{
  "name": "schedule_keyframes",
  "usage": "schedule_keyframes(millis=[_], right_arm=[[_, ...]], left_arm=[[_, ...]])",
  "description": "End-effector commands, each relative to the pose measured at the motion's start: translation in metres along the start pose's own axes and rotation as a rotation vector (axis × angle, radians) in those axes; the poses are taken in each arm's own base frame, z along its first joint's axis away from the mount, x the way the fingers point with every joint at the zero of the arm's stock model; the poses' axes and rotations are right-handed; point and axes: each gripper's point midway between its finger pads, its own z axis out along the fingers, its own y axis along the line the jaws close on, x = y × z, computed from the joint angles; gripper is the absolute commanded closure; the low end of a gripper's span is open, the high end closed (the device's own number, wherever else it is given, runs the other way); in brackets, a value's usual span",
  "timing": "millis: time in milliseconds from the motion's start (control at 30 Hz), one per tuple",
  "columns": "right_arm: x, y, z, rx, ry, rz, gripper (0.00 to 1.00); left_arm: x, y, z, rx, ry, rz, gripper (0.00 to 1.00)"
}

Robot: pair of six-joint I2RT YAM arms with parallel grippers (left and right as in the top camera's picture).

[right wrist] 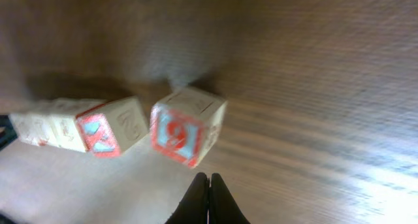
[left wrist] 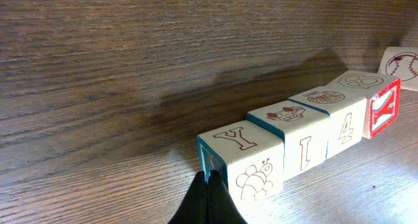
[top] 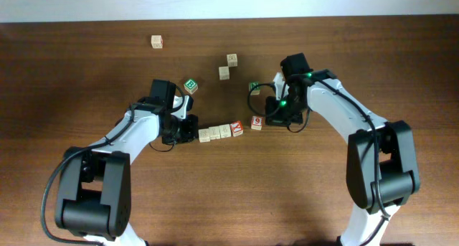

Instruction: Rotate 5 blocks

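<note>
Fingers pressed together on both, the left gripper is sitting at the row's end, the right gripper hovering beside the 9 block.

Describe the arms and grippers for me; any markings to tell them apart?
Both match: the left arm and right arm have white shells, black joints and looping black cables. The left gripper and right gripper are slim, black and tapered. Only the right arm shows green lights.

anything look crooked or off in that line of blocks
Yes: the block with the red number sits apart from the right end of the row of four blocks, leaving a gap, and is turned at an angle rather than squared up with them.
</note>
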Motion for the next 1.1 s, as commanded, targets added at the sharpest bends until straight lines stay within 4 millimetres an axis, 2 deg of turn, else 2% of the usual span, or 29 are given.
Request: schedule_keyframes(millis=[0,133,300,467,1067], right_arm=[[-0.011,-0.011,0.015,0.041,-0.013,-0.008,0.96],[-0.016,-0.015,0.028,0.042,-0.016,-0.010,0.96],[-0.014,-0.008,0.030,0.013,-0.009,-0.018,0.96],[-0.011,0.008,0.035,-0.003,-0.006,-0.065,0.96],[-0.003,0.025,0.042,-0.006,0.007,-0.134,0.96]], left_arm=[[0.004,-0.001,0.004,0.011,0.015,-0.016,1.00],[0.004,-0.001,0.004,0.011,0.016,-0.016,1.00],[0.004,-0.001,0.004,0.011,0.015,-0.016,1.00],[0.004,-0.001,0.004,0.011,0.015,-0.016,1.00],[0.004,-0.001,0.004,0.011,0.015,-0.016,1.00]])
